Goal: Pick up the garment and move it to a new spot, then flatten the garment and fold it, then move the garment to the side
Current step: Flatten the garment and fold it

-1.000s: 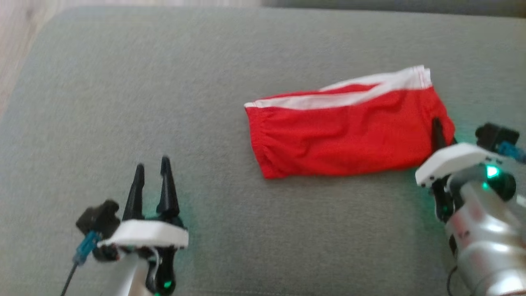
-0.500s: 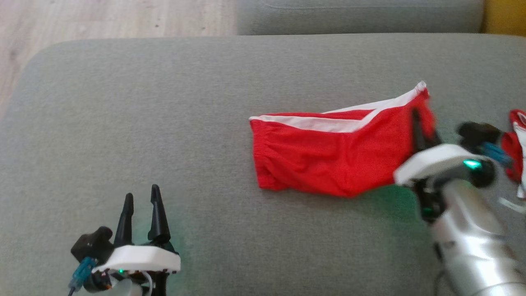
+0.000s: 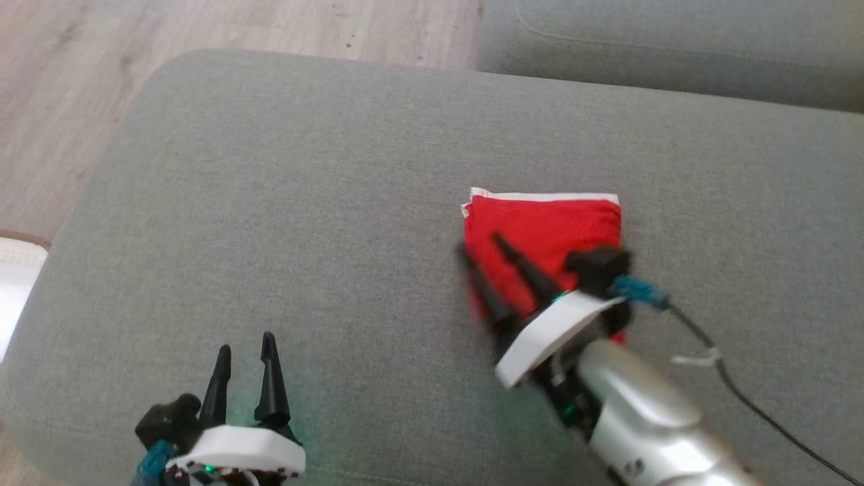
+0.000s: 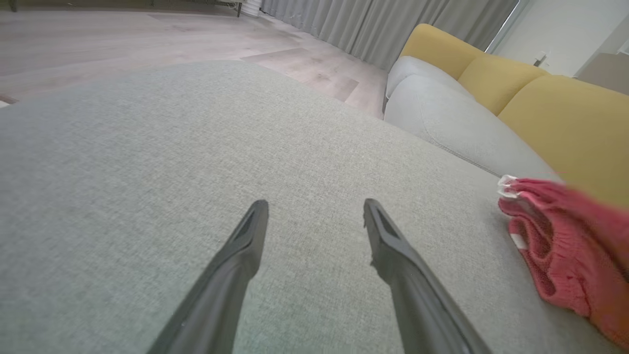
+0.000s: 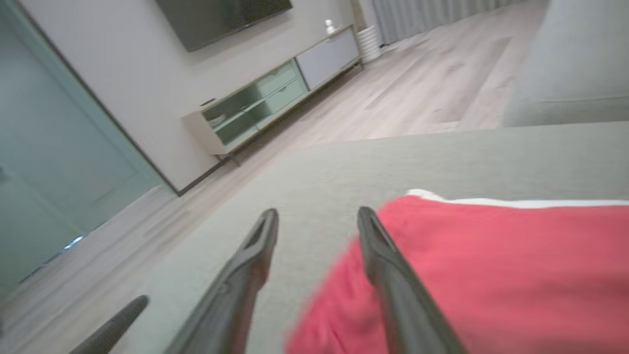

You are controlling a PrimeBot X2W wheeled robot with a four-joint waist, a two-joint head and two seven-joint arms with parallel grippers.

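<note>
The garment [image 3: 547, 223] is seen to be of red, matt, finely knitted cloth, edged with a white band. The sofa cushion [image 3: 270, 202] is covered in grey, coarsely woven cloth. The floor [image 3: 270, 27] is laid in pale, smooth wood. The right forearm [image 3: 648, 418] is cased in glossy silver metal. The left gripper [image 4: 315, 204] is fitted with fingers [image 4: 236, 280] of dark matt plastic.

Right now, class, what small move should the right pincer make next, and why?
Probably keep the right pincer open and draw it clear of the left edge of the red shorts. They lie folded on the grey cushion, and the pincer hangs open astride that edge, one finger over cloth, one over cushion. Sliding them aside seems to be what is left.
</note>
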